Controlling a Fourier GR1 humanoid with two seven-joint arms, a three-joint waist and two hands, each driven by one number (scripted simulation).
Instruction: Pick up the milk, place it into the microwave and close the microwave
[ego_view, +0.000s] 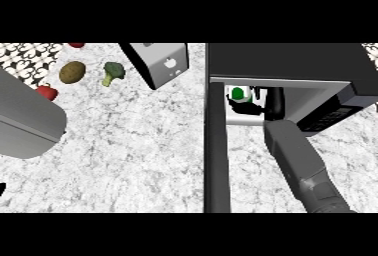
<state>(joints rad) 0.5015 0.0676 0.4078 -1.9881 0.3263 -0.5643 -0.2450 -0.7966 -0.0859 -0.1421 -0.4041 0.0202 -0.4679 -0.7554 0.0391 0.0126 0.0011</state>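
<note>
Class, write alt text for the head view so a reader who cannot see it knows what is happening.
The robot's right hand reaches into the open black microwave, at a white milk carton with a green label inside. The microwave's dark door stands open over the speckled white counter. A brown potato, green broccoli and silver toaster sit further left.

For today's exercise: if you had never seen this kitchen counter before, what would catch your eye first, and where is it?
First, the right hand reaching into the open microwave at upper right, with the green-and-white milk inside beside it. Next, the microwave door, swung open as a dark bar down the middle. At upper left lie a potato and broccoli.
</note>
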